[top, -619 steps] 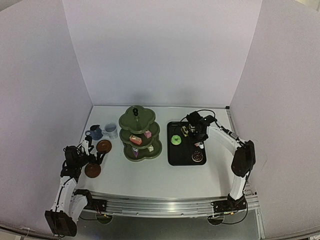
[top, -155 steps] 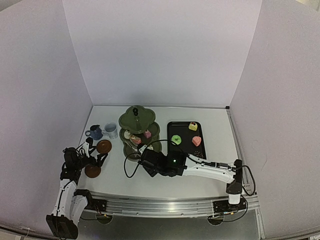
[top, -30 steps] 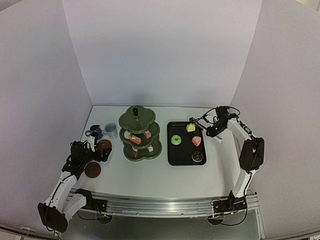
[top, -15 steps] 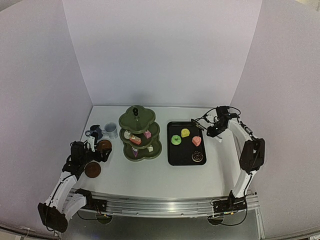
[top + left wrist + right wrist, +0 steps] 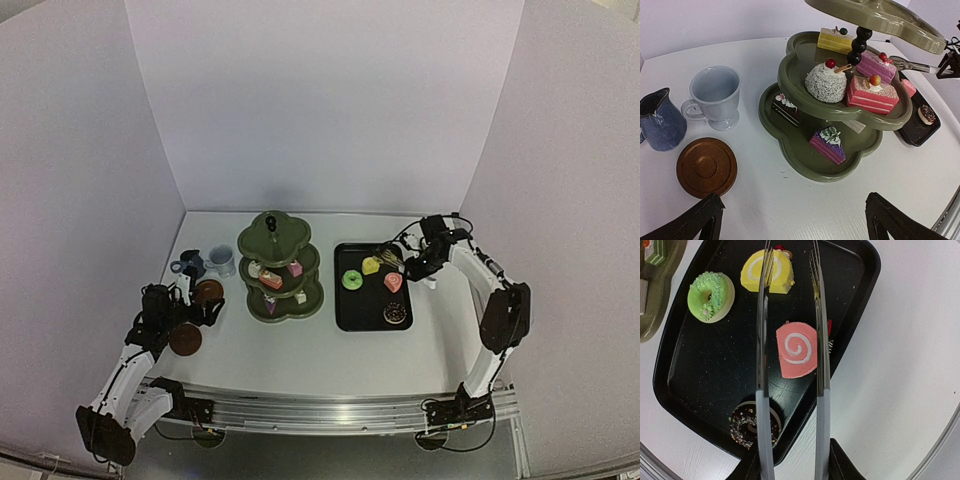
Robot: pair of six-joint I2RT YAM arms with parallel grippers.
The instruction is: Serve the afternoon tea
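The olive-green stand [image 5: 280, 262] [image 5: 805, 165] carries several cakes on its lower tiers. A green doughnut [image 5: 710, 296], a yellow roll [image 5: 782, 275], a pink roll [image 5: 797, 349] and a chocolate doughnut [image 5: 742, 427] lie on the black tray [image 5: 372, 300]. My right gripper [image 5: 420, 262] [image 5: 792, 467] is shut on the metal tongs [image 5: 762, 365]. The tongs are open and empty, with their tips over the yellow roll. My left gripper [image 5: 197, 308] [image 5: 792, 220] is open and empty near a brown saucer [image 5: 706, 167]. The dark-blue jug [image 5: 660, 120] and white cup [image 5: 715, 95] stand beyond it.
A second brown saucer [image 5: 185, 340] lies near the left arm. The black tray [image 5: 695, 385] sits right of the stand. White walls close in the table at the back and both sides.
The yellow roll has gone from beside the tong tips at the tray's back to a spot further left on the tray. The tongs then moved left over it. The left arm stayed still.
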